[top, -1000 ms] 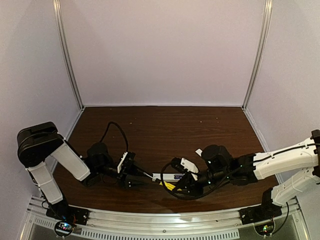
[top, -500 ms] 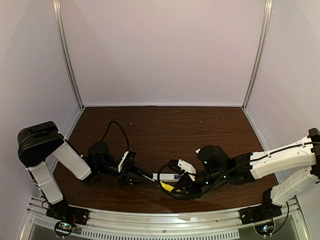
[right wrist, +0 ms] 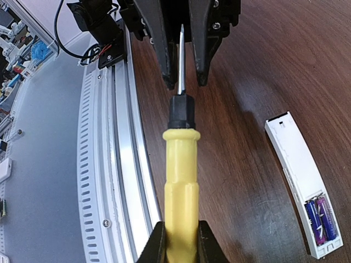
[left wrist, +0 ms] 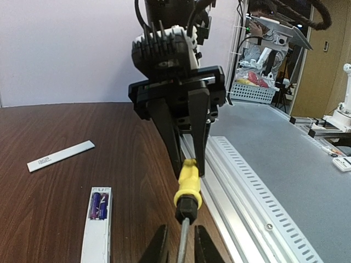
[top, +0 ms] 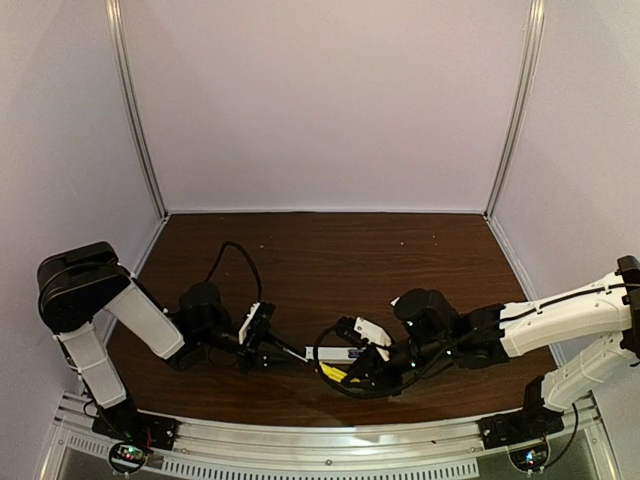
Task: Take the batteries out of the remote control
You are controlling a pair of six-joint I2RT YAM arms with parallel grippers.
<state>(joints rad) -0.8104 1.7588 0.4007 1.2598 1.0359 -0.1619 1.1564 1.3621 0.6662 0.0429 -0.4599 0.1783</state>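
The white remote control [top: 328,353] lies on the table between the arms, its compartment open with the two purple-blue batteries [left wrist: 99,205] inside. It also shows in the left wrist view [left wrist: 96,241] and the right wrist view [right wrist: 296,170], with the batteries [right wrist: 320,219] at its near end in the latter. My right gripper [right wrist: 181,236] is shut on the yellow handle of a screwdriver [right wrist: 180,164], held above the table near the front rail. My left gripper [left wrist: 181,231] is open, its jaws on either side of the screwdriver's metal shaft [left wrist: 183,241] with small gaps.
The flat white cover strip [left wrist: 60,155] lies on the wood beyond the remote. A metal rail [right wrist: 109,164] runs along the table's front edge just beside the screwdriver. White walls enclose the back and sides.
My left gripper has slid right toward the screwdriver, so the shaft now lies between its jaws. My right arm has shifted slightly left with the screwdriver. The remote has not moved.
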